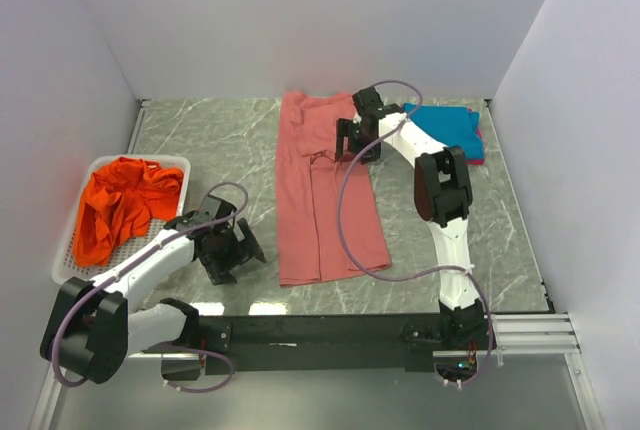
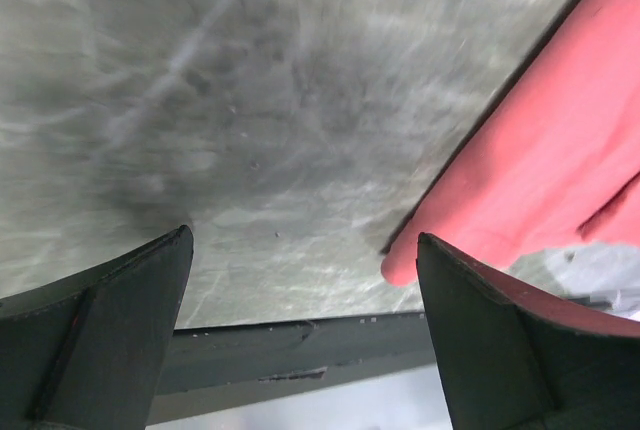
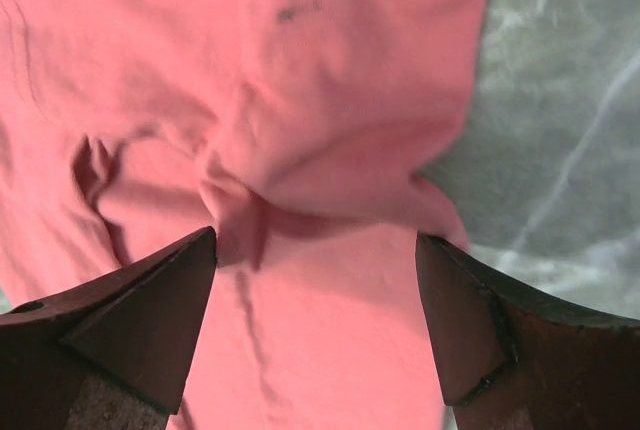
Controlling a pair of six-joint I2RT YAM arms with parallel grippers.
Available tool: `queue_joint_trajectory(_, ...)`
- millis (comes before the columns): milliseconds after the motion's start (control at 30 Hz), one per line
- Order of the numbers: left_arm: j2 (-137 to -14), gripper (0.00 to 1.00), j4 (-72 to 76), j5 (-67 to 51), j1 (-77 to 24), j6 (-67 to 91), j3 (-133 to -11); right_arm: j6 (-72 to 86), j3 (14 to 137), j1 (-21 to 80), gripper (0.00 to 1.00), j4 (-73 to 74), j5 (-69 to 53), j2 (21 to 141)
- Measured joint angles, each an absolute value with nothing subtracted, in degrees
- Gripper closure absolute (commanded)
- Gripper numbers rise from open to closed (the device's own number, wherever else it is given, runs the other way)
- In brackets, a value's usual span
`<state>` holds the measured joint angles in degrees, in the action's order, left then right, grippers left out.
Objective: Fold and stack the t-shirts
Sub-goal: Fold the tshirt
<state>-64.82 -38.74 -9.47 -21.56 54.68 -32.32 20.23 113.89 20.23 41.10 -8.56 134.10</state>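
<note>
Salmon-red shirt: we are seeing it lying flat in the middle of the counter as a long narrow strip running from far to near. Its sides look turned in, so we are judging the lengthwise fold done and the crosswise fold not yet made.
Finished stack: we are counting two shirts at the far right, the teal shirt lying folded on top of the magenta shirt, which is showing only at its right edge.
Orange shirt: it is sitting in a loose heap in the white basket at the left, unfolded.
Progress: we are putting the task at roughly halfway, with two shirts stacked, one being folded and one waiting.
Left hand: it is hovering low over bare counter, just left of the strip's near left corner. Its fingers are spread wide and holding nothing.
Right hand: the right arm is reaching far across, and this hand is hanging over the strip's far part, above a puckered crease. Its fingers are parted and are not pinching the cloth.
</note>
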Motion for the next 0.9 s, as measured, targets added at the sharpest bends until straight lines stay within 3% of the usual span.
queue_joint_trajectory(133,-66.0,0.01,-35.9,-12.9,-23.2,54.7,-30.8,19.6,101.9,20.7,0.12,38.1,-8.7,125.3)
queue_joint_trajectory(233,-66.5,0.07,-33.1,-14.2,-26.1,54.7,-30.9,20.6,89.3,21.9,0.12,35.3,-8.7,113.9)
queue_joint_trajectory(433,-68.2,0.30,-28.5,-15.7,-32.1,55.7,-31.1,26.2,65.4,23.1,0.15,27.9,-8.5,88.3)
queue_joint_trajectory(567,-69.7,0.46,-26.3,-15.9,-35.7,57.6,-31.0,28.8,52.0,23.1,0.16,27.0,-8.5,79.1)
queue_joint_trajectory(900,-70.0,0.51,-23.3,-15.1,-38.6,62.3,-28.3,31.4,35.4,23.0,0.24,29.1,-14.8,70.6)
